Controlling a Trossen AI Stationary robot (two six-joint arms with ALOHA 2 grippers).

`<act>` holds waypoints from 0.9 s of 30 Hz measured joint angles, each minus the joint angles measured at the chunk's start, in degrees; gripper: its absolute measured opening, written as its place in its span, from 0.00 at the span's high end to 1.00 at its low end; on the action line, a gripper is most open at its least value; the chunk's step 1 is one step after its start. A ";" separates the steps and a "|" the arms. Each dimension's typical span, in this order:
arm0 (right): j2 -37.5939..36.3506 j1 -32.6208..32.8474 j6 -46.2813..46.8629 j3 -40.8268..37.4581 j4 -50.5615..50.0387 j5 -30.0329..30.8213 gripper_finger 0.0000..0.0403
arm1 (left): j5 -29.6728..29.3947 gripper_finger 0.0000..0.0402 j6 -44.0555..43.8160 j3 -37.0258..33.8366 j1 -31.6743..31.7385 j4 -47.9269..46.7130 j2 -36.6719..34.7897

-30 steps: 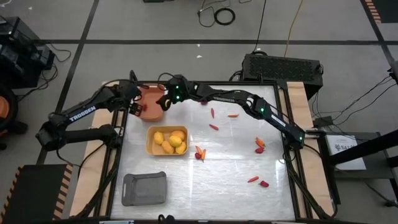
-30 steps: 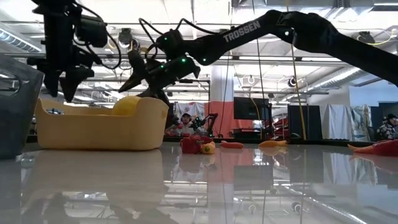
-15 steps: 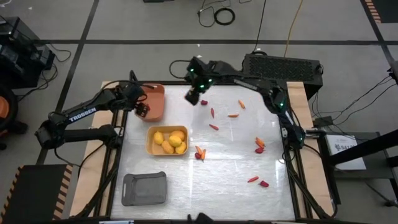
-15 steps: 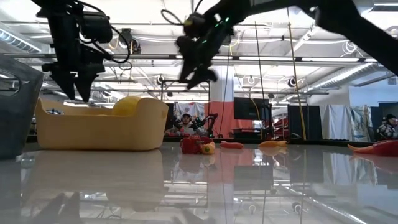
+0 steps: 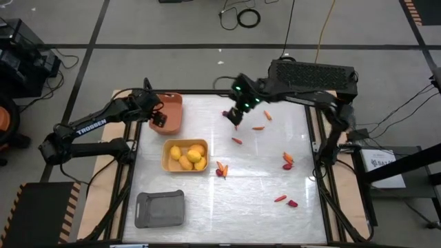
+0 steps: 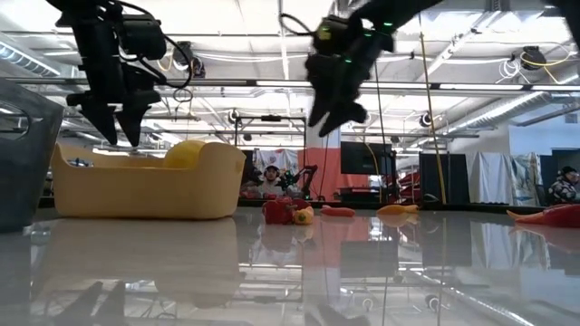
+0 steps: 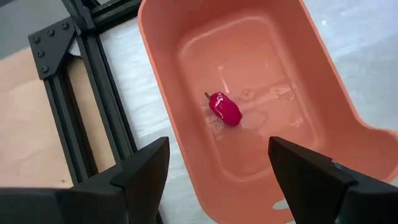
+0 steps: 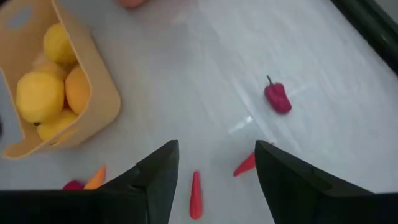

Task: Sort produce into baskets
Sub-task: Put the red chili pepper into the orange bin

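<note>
1. Your left gripper (image 7: 214, 177) hangs over the salmon basket (image 5: 170, 114) at the far left of the table (image 5: 255, 186). Its fingers are spread and hold nothing.
2. That basket holds one small red berry (image 7: 224, 109), lying on its floor.
3. Your right gripper (image 5: 235, 116) hangs above the far middle of the table. Its fingers are also spread and empty, with loose pieces on the table beneath.
4. The yellow basket (image 5: 167, 159) sits near the left centre and holds the yellow fruits (image 5: 186, 157). The grey basket (image 5: 160, 209) is at the near left; what it holds cannot be told.
5. Produce not yet sorted: a red berry (image 8: 278, 98) and two red sticks (image 8: 195, 195) under and near the right gripper, two orange sticks (image 5: 258, 128) near them, a small cluster (image 5: 221, 169) just beside the yellow basket, and pieces at the right side (image 5: 287, 161) and near right (image 5: 285, 200).
6. Handling judgement: the pieces look light, hard and smooth, so they could skid or roll on the glossy tabletop.
7. Take a stick across its narrow width at mid-length. Take a berry across its body, with the fingers low at the table.
</note>
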 joint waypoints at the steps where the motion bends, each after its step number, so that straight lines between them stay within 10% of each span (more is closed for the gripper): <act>1: -2.52 0.02 1.26 -3.66 2.43 -0.02 0.50 | -0.01 0.30 -1.10 0.00 0.02 0.01 0.00; 14: -30.88 2.66 12.33 -36.73 12.86 7.01 0.50 | 5.64 0.30 2.56 0.02 -3.18 21.51 3.25; 27: -43.84 3.07 14.90 -45.67 11.37 8.66 0.50 | 6.82 0.30 2.49 0.02 -12.01 36.24 16.00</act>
